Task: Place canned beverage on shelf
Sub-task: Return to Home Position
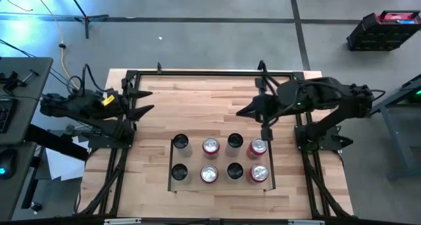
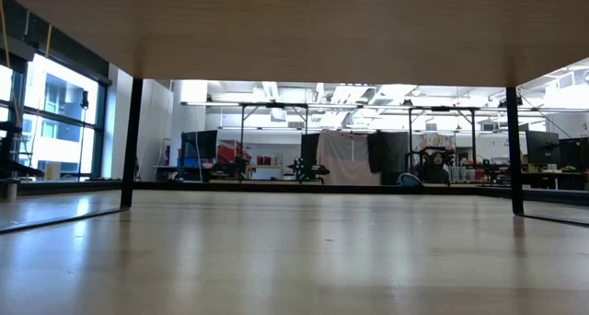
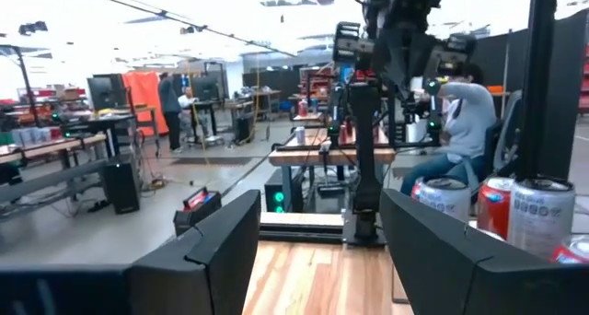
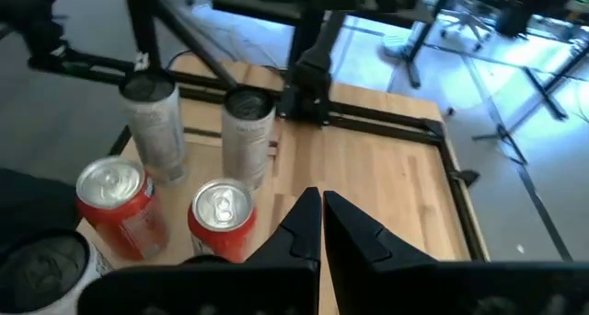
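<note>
Black fingers of your right claw [image 4: 317,203] were pressed together and gripped nothing. Seen from above, the right claw [image 1: 241,112] pointed toward the middle of the desk [image 1: 197,100], over bare boards just behind the shelf [image 1: 222,159] and apart from everything on it. Your left claw [image 1: 150,100] sat near the desk's left edge, well apart from the shelf, with its fingers [image 3: 216,250] spread wide and empty.

The shelf, a pale wooden panel, lay toward the desk's front edge, midway between your two arms. On it you had eight cans standing upright in two rows of four. Counting from the left, each row ran pale, red, pale, red. The pale cans [image 1: 181,143] had dark tops and the red cans [image 1: 210,146] had silver ones. Your right wrist camera looked down on two pale cans [image 4: 248,135] with two red cans [image 4: 221,218] just beside them.

Past your left claw's fingers, a person [image 3: 465,112] sat in the room beyond the desk.
</note>
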You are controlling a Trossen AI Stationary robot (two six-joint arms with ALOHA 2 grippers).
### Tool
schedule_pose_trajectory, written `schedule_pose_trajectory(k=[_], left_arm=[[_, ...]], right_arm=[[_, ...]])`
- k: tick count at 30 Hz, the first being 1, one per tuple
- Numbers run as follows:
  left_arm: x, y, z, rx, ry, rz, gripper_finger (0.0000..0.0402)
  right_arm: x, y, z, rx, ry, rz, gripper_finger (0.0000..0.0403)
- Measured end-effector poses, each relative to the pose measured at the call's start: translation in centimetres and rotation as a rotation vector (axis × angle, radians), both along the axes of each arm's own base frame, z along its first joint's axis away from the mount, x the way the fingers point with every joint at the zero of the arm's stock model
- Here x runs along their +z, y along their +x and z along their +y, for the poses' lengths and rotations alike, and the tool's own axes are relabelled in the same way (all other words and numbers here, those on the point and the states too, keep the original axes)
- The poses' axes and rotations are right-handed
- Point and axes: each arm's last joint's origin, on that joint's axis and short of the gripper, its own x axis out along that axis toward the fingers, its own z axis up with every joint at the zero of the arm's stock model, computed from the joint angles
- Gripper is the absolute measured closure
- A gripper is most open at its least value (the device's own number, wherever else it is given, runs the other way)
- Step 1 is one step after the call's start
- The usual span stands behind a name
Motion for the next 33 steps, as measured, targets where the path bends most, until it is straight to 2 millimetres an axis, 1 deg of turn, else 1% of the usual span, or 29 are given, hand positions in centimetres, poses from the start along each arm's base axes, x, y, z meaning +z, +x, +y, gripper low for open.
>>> schedule_pose_trajectory(k=[3, 5, 7, 11, 13, 17, 21, 23, 25, 26, 30, 33], left_arm=[[-1.5, -0.3, 0.2, 0.012, -0.012, -0.018, 0.0188], [-2.6, -0.7, 0.4, 0.018, -0.015, -0.016, 0.0188], [-3.5, -1.2, 0.5, 0.018, -0.025, -0.029, 0.0188], [-5.8, -2.0, 0.6, -0.030, -0.046, -0.072, 0.0188], [-6.7, -2.2, 0.6, -0.044, -0.048, -0.101, 0.0188], [-7.8, -2.7, 0.8, -0.018, -0.026, -0.140, 0.0188], [-8.3, -2.9, 1.0, 0.039, -0.115, -0.158, 0.0188], [-8.4, -2.9, 1.2, 0.105, -0.167, -0.154, 0.0188], [-8.8, -2.8, 1.2, 0.089, -0.266, -0.149, 0.0188], [-9.0, -2.7, 1.2, 0.078, -0.287, -0.132, 0.0188], [-10.4, -2.2, 1.0, 0.087, -0.239, -0.018, 0.0188], [-11.9, -1.5, 0.9, 0.085, -0.222, 0.001, 0.0188]], right_arm=[[-1.9, 0.2, -0.8, 0.012, 0.004, -0.022, 0.0403], [-3.2, -0.8, -1.7, -0.025, 0.015, -0.036, 0.0403], [-4.4, -2.4, -2.2, -0.066, 0.048, -0.063, 0.0403], [-6.5, -6.7, -2.8, -0.129, 0.116, -0.155, 0.0403], [-7.9, -8.6, -3.1, -0.152, 0.137, -0.193, 0.0403], [-11.5, -11.3, -3.6, -0.163, 0.158, -0.253, 0.0403], [-15.2, -13.4, -4.0, -0.172, 0.198, -0.285, 0.0403], [-16.7, -14.2, -4.1, -0.176, 0.226, -0.306, 0.0403], [-18.1, -14.7, -4.2, -0.171, 0.243, -0.329, 0.0403], [-18.8, -14.8, -4.2, -0.170, 0.245, -0.339, 0.0403], [-21.7, -14.9, -4.2, -0.136, 0.252, -0.362, 0.0403], [-23.3, -15.0, -4.1, -0.113, 0.262, -0.369, 0.0403]])
